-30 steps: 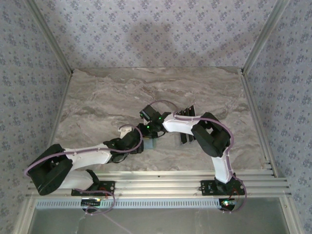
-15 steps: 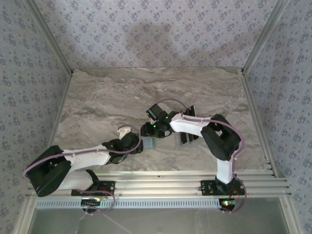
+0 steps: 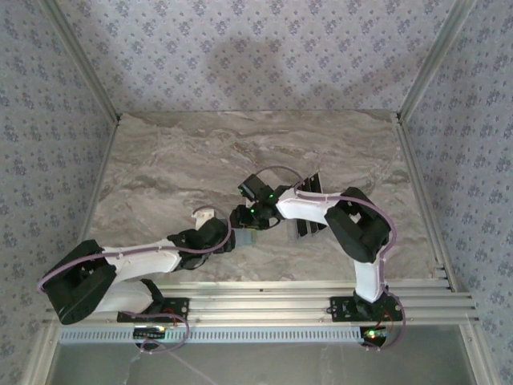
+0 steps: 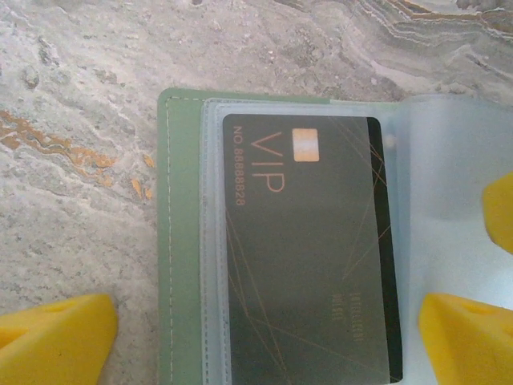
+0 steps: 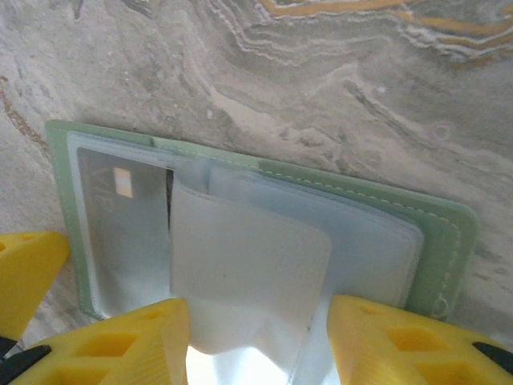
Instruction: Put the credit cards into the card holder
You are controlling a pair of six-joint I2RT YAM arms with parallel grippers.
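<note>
The card holder lies open on the tabletop, one VIP card already sleeved. The left hand is released, straddling it. The right hand flanks a raised clear sleeve (grip cannot be told). Best practice: hold the sleeve mouth open and the holder flat.

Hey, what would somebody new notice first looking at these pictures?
A dark VIP card tucked in a clear pocket of the open green card holder, lying on the marble table. In the right wrist view, a clear sleeve stands lifted between the right arm's yellow fingers, while the left fingers flank the card, wide apart.
</note>
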